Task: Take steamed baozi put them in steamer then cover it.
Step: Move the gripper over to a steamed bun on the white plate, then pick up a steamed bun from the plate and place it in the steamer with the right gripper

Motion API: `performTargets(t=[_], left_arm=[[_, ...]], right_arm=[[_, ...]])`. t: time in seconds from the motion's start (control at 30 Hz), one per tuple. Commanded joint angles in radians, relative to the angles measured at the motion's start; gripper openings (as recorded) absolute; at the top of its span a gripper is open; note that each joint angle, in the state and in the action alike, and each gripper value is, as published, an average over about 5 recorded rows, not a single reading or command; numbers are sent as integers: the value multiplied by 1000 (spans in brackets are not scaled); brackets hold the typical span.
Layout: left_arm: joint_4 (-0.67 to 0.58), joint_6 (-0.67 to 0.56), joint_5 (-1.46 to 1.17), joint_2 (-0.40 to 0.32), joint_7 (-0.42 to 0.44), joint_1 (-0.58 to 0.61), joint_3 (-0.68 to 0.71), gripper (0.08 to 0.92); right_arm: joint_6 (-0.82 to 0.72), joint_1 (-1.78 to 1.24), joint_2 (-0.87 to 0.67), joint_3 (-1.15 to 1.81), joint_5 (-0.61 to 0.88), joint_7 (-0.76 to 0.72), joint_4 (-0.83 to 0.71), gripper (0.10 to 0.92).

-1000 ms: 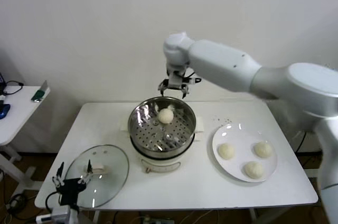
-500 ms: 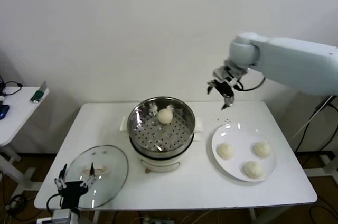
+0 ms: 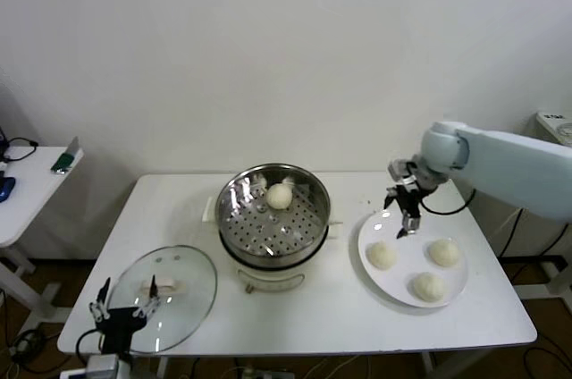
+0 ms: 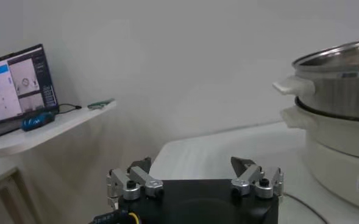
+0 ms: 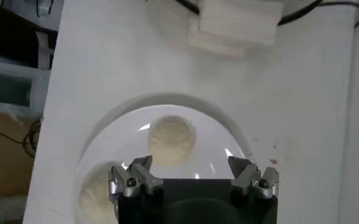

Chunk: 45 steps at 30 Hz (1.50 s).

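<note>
One baozi [image 3: 281, 196] lies on the perforated tray of the steel steamer [image 3: 234, 223] at the table's middle. Three more baozi [image 3: 382, 256] [image 3: 444, 252] [image 3: 428, 286] lie on a white plate [image 3: 393, 221] to the right. My right gripper [image 3: 403, 215] is open and empty, hanging well above the plate's back left part, over the nearest bun, which shows in the right wrist view [image 5: 172, 136] between the open fingers. The glass cover [image 3: 198, 303] lies flat at the table's front left. My left gripper [image 3: 125, 310] is open and parked low by the cover.
A small side table [image 3: 27, 191] with a blue mouse stands at the far left. In the left wrist view the steamer's side [image 4: 337, 97] rises to one side and a laptop [image 4: 17, 82] sits on a shelf. The wall is close behind the table.
My right gripper has swung from above the steamer's back rim to the right and down, now well above the plate. The left arm has not moved.
</note>
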Motion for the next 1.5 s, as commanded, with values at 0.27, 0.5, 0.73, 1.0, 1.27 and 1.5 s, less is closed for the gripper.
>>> performTargets(t=[0.27,0.5,0.73,1.0,1.27,1.5], left_arm=[[21,-10,3,-1,-3,9,-2,823],[30,-17,4,-1,-6,9,-3,823],[30,-19,5,-3,-7,9,-2,823],[35,-23,5,-3,-7,13,1,823],[31,-25,7,-2,0,20,2,823],[32,-26,10,-1,0,16,14,823]], right_arm=[[-16,-236,70,133,-75,25,-159,823],[-9,-255,101,158,-97,24,-202,823],[1,-270,108,171,-133,26,-210,823],[3,-264,100,176,-120,24,-199,754],[3,-228,84,173,-78,32,-179,713],[7,-30,54,100,39,28,-149,707]])
